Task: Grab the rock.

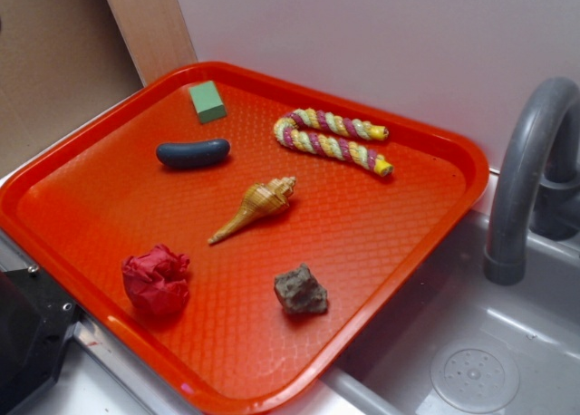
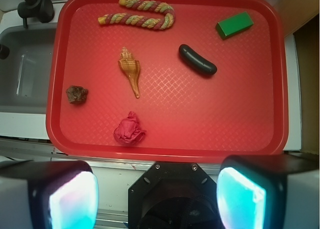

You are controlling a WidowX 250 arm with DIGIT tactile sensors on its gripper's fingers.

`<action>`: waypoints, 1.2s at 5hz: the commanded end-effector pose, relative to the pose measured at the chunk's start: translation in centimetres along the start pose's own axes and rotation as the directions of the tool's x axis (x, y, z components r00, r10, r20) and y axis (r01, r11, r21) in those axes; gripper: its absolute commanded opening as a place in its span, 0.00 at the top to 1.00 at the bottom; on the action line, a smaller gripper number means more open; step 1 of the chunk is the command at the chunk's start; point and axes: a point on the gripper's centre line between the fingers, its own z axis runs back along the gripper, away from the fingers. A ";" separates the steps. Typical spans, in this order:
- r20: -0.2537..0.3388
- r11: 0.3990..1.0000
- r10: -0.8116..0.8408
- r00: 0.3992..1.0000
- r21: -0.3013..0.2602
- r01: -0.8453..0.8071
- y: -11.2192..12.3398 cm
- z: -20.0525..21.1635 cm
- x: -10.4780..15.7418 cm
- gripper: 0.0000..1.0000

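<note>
The rock (image 1: pixel 301 291) is a small rough grey-brown lump lying on the red tray (image 1: pixel 109 197), near its front right edge beside the sink. In the wrist view the rock (image 2: pixel 77 94) sits at the tray's (image 2: pixel 225 114) left side. My gripper (image 2: pixel 157 196) hangs back outside the tray's near rim, above the black robot base, well away from the rock. Its two pads (image 2: pixel 74 201) stand wide apart with nothing between them. The gripper does not show in the exterior view.
On the tray also lie a red crumpled paper ball (image 2: pixel 129 129), a shell (image 2: pixel 130 70), a dark oblong piece (image 2: pixel 197 59), a green block (image 2: pixel 234 25) and a twisted rope (image 2: pixel 140 18). A grey sink (image 1: pixel 471 361) with faucet (image 1: pixel 526 161) adjoins the tray.
</note>
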 end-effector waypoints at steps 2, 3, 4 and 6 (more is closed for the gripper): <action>0.078 0.980 -0.195 0.978 0.046 0.191 -1.4 -0.2 2.2 0.00; 0.079 0.901 -0.434 0.897 0.059 0.431 -4.1 -0.8 5.7 0.00; 0.007 0.758 -0.650 0.760 0.067 0.648 -7.2 -2.4 7.8 0.00; -0.086 0.349 -0.935 0.345 -0.038 0.936 -12.4 -8.7 7.1 0.00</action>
